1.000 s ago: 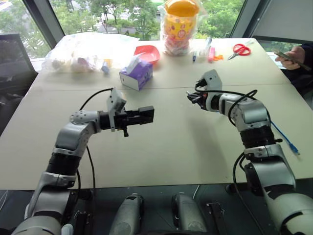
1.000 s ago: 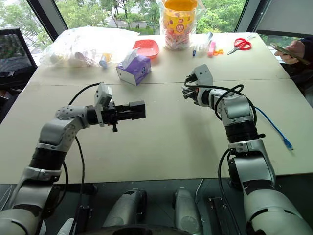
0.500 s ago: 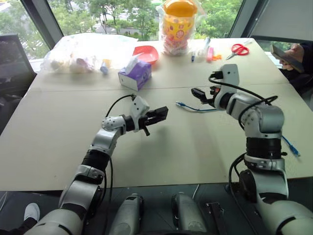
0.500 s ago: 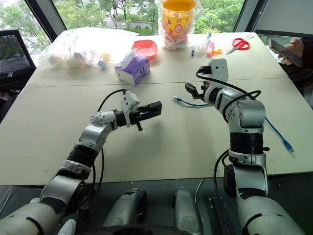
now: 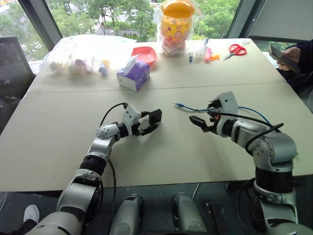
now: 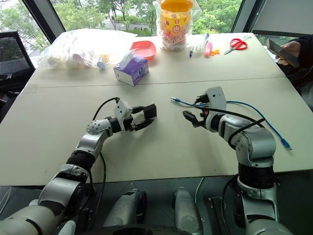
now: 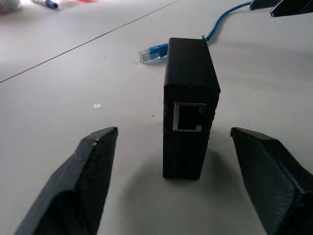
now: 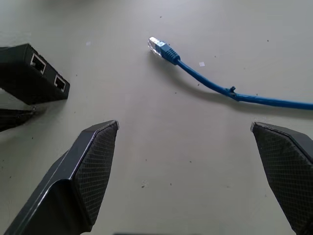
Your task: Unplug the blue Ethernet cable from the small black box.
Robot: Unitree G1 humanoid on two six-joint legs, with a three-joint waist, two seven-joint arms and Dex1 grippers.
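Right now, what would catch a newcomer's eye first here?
The small black box stands on the table between the open left claw, its port empty. The blue Ethernet cable lies loose on the table, plug free, in front of the open right claw.

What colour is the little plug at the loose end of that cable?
Clear-whitish plug on the thin bright-blue Ethernet cable; right wrist view shows it best.

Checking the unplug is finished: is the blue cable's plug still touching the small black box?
Apart. The right wrist view shows bare table between the blue Ethernet cable plug and the small black box.
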